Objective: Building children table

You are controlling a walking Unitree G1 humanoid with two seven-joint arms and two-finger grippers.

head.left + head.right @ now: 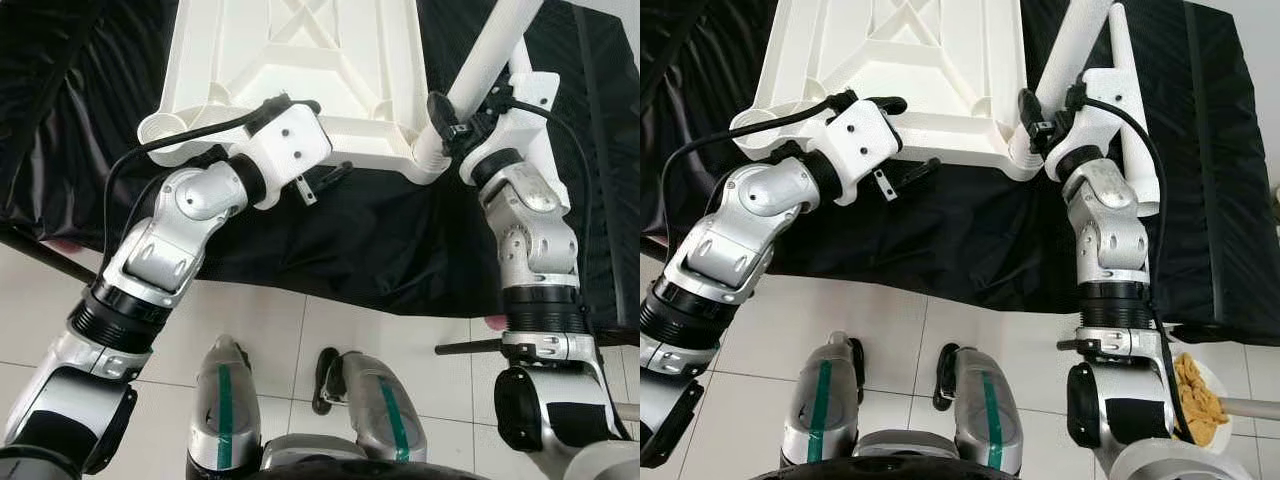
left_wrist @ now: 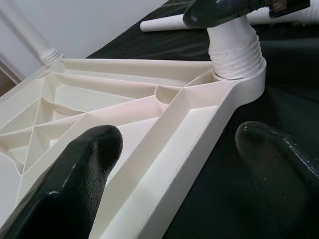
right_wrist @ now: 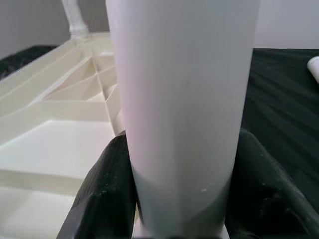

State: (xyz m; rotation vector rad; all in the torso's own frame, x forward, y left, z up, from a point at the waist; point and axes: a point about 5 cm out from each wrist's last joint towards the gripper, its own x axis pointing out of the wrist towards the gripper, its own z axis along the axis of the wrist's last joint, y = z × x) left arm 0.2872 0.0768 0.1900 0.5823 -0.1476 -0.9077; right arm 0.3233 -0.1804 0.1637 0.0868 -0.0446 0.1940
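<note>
So the white plastic tabletop [image 1: 300,60] is lying upside down on a black cloth [image 1: 380,240], ribbed underside facing up, with the near edge toward the robot. The right gripper [image 1: 447,120] is clamped around a white table leg [image 1: 490,50] that stands in the corner socket [image 1: 428,160] at the tabletop's near right corner; in the right wrist view you can see both black fingers [image 3: 107,189] pressed against either side of the leg down near its base. The threaded end of the leg sits in the socket, which shows nicely in the left wrist view. The left gripper [image 1: 322,150] is over at the near edge of the tabletop, fingers spread apart and not holding anything; one finger sits over the ribbed underside and the other out over the cloth, so the rim is between them, but I can't tell if either is actually touching it. Another leg [image 2: 47,47] is already standing in a far corner, and a loose leg [image 1: 1130,90] lies on the cloth just beside the right arm. The near left corner socket [image 1: 165,127] is bare. Down on the tiled floor [image 1: 300,340] by the robot's right side there's a mop with a yellow-brown head.
</note>
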